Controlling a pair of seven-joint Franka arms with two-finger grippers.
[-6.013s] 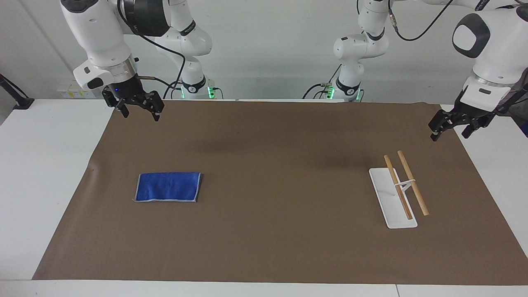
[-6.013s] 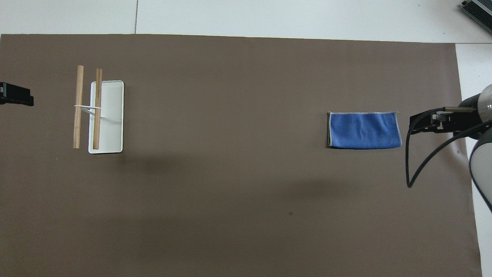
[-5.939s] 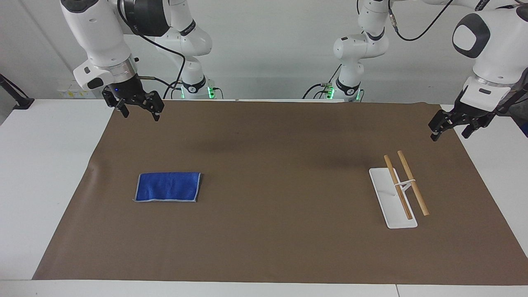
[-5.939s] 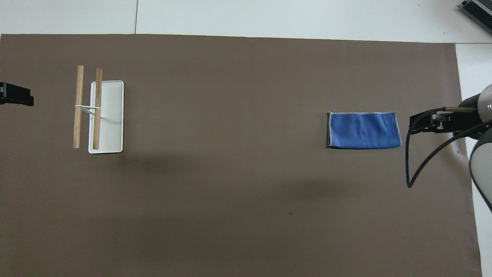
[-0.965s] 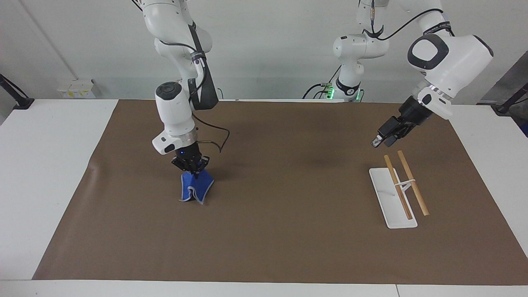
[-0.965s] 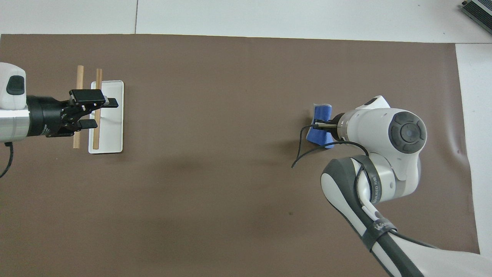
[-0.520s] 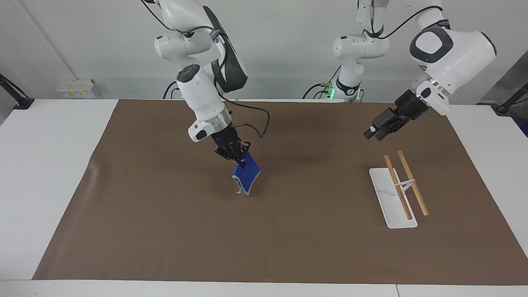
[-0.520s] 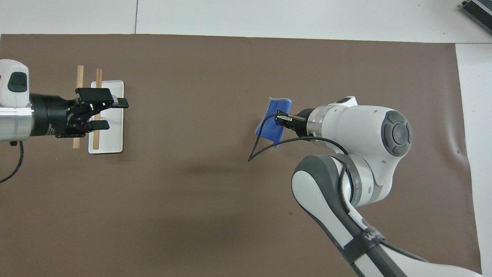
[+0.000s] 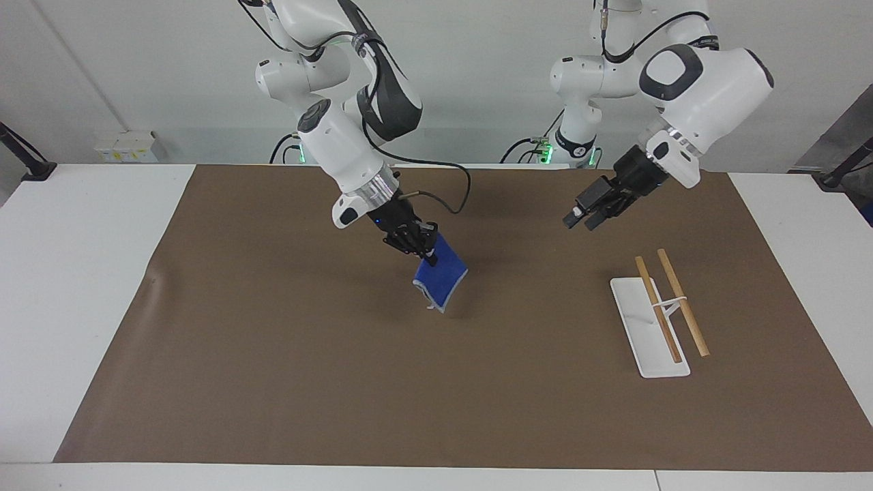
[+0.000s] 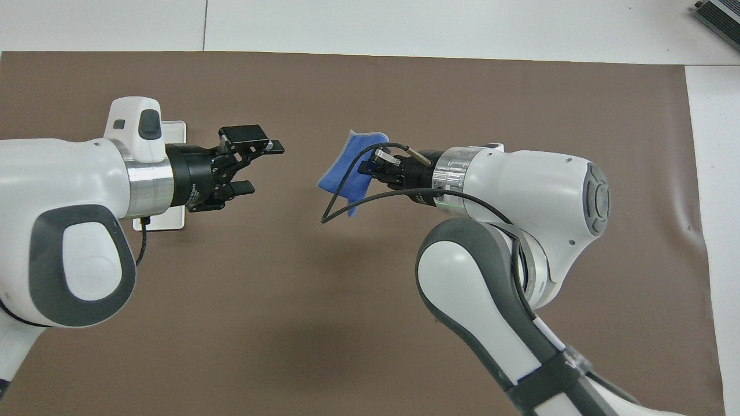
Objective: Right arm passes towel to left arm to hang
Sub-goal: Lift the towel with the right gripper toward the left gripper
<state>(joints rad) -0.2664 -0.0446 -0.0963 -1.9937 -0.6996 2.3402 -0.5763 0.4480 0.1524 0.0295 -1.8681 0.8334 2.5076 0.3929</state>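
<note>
The blue towel point(image 9: 441, 275) hangs crumpled in the air over the middle of the brown mat, gripped at its top corner; it also shows in the overhead view point(image 10: 347, 171). My right gripper point(image 9: 421, 245) is shut on the towel and tilted toward the left arm's end; the overhead view shows the right gripper point(image 10: 373, 166) too. My left gripper point(image 9: 580, 219) is open, empty and raised over the mat, pointing at the towel with a gap between them; it shows in the overhead view point(image 10: 257, 166) as well.
A white tray point(image 9: 648, 331) with two wooden bars point(image 9: 672, 307) on a stand sits on the brown mat point(image 9: 436, 382) toward the left arm's end. In the overhead view the left arm covers most of the tray point(image 10: 173, 128).
My right gripper has carried the towel up and toward the left arm's end. My left gripper has moved from over the rack toward the middle, closing the gap to the towel.
</note>
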